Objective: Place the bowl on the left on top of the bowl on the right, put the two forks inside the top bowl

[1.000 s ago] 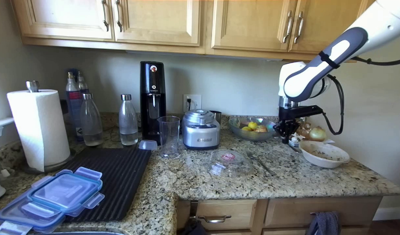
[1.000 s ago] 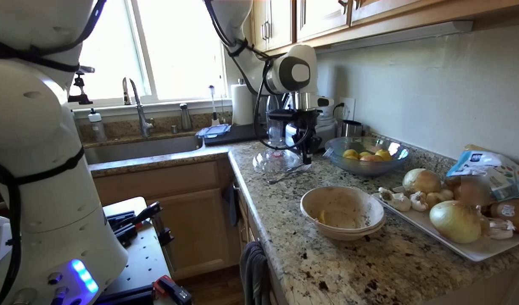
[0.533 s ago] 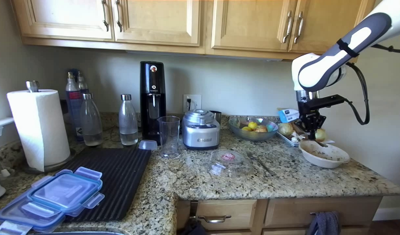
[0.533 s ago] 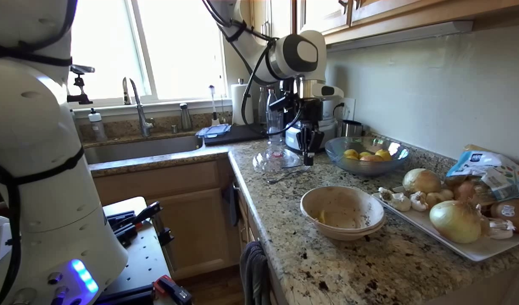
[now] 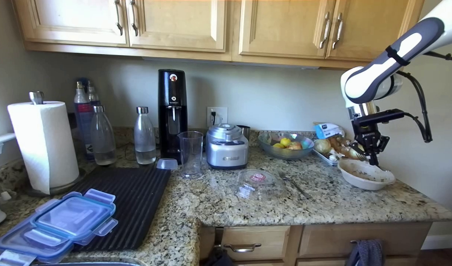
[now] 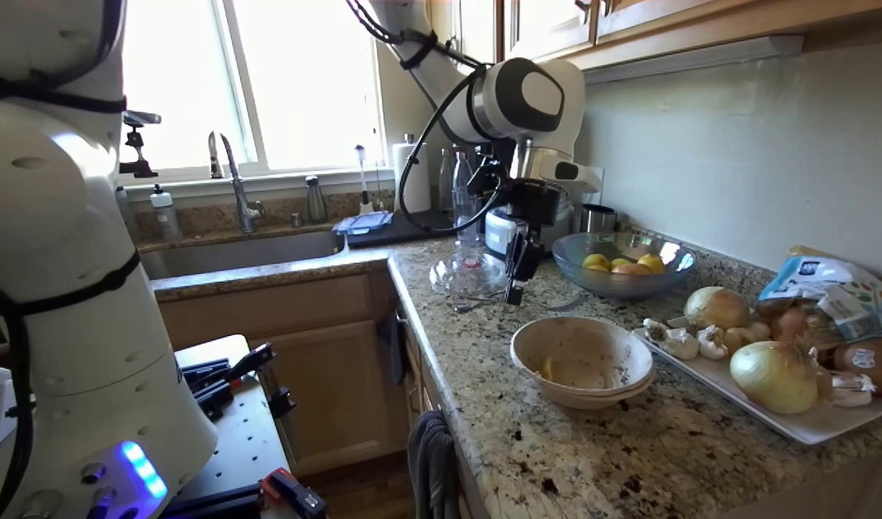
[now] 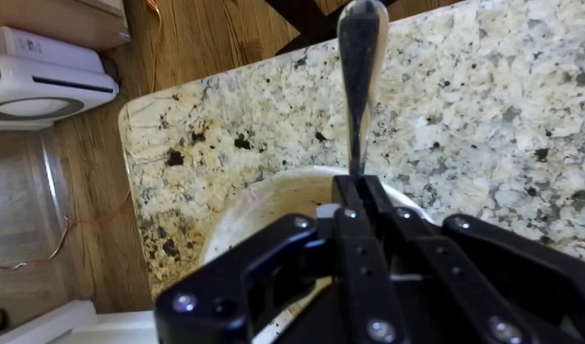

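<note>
Two off-white bowls stand nested on the counter. The top bowl (image 6: 581, 353) has a stained inside and a yellow bit in it; the lower bowl's (image 6: 592, 401) rim shows just beneath. The stack shows in both exterior views, with the top bowl (image 5: 364, 181) below my gripper (image 5: 373, 162). In the wrist view my gripper (image 7: 361, 184) is shut on a metal fork (image 7: 362, 71). The fork's handle points away from the fingers; its tines are hidden there. The top bowl's rim (image 7: 302, 177) shows under the fingers. A second fork (image 5: 298, 186) lies on the counter.
A glass fruit bowl (image 6: 625, 281) stands by the wall. A white tray (image 6: 754, 414) with onions and garlic lies beside the stacked bowls. A clear plastic container (image 5: 258, 184) lies near the loose fork. A food processor (image 5: 228, 151) stands behind it.
My gripper has moved with the fork toward the stacked bowls, to the right in an exterior view, and now tilts over them. The bowls and the loose fork have not moved.
</note>
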`<action>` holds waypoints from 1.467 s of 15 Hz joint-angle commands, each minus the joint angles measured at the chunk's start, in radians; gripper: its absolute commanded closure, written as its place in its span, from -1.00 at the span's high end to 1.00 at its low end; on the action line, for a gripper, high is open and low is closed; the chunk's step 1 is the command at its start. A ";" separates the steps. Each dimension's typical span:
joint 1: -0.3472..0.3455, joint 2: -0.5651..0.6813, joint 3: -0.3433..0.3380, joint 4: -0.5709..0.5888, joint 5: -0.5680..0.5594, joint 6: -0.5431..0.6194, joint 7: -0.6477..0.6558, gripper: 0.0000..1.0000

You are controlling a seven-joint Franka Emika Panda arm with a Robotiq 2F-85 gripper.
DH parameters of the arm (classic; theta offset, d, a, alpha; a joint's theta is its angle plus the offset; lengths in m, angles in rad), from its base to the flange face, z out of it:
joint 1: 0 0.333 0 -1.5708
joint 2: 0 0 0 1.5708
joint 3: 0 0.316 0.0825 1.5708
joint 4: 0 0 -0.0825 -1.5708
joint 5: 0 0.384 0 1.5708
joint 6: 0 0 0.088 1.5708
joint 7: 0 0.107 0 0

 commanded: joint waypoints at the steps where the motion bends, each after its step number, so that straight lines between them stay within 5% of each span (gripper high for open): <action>1: -0.041 0.029 -0.003 0.013 0.051 -0.034 0.030 -0.87; 19: -0.076 0.223 -0.003 0.184 0.162 -0.083 -0.005 -0.87; 21: -0.073 0.226 -0.005 0.192 0.161 -0.088 0.001 -0.31; 22: -0.068 0.217 -0.007 0.191 0.153 -0.088 0.005 -0.22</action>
